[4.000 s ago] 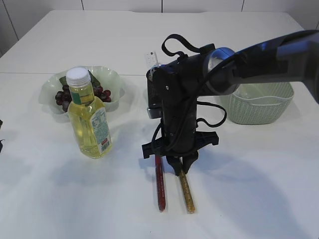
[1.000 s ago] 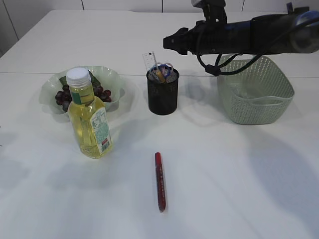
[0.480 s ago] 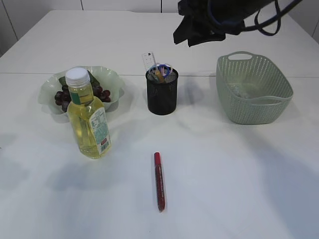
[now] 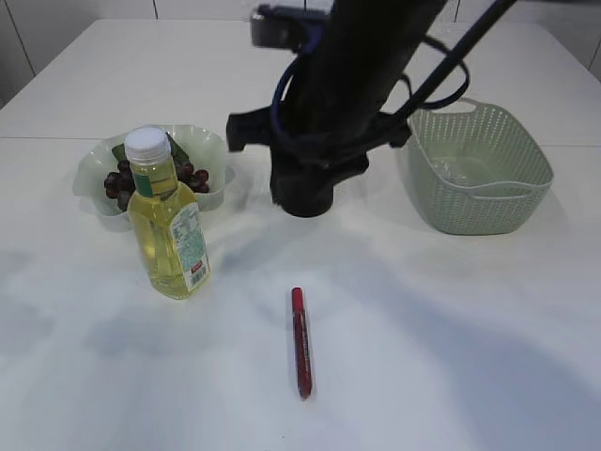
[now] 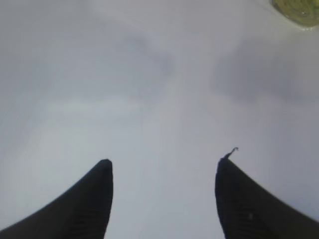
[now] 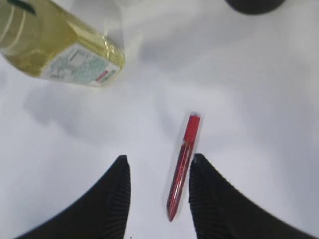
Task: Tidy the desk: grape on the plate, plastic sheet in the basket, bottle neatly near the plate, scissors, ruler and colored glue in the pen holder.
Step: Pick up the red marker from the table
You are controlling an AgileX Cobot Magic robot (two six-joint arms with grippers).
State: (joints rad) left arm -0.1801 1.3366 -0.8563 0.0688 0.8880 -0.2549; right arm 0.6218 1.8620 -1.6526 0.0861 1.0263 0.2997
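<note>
A red glue pen (image 4: 300, 343) lies on the white table in front. In the right wrist view my right gripper (image 6: 159, 160) is open above the table, and the red glue pen (image 6: 182, 167) lies between its fingers, close to the right one. The right arm (image 4: 329, 113) hides most of the black pen holder (image 4: 305, 202). The yellow bottle (image 4: 169, 221) stands upright beside the plate (image 4: 211, 146) holding grapes (image 4: 117, 180). My left gripper (image 5: 164, 164) is open and empty over bare table.
A green basket (image 4: 479, 174) stands at the right with something pale inside. The bottle (image 6: 65, 47) and the pen holder's edge (image 6: 254, 4) show in the right wrist view. The bottle's base (image 5: 299, 7) shows in the left wrist view.
The right arm, which held a gold glue pen 4 s ago, has swung from behind the pen holder down in front of it, toward the red glue pen. The gold pen is gone from the table.
</note>
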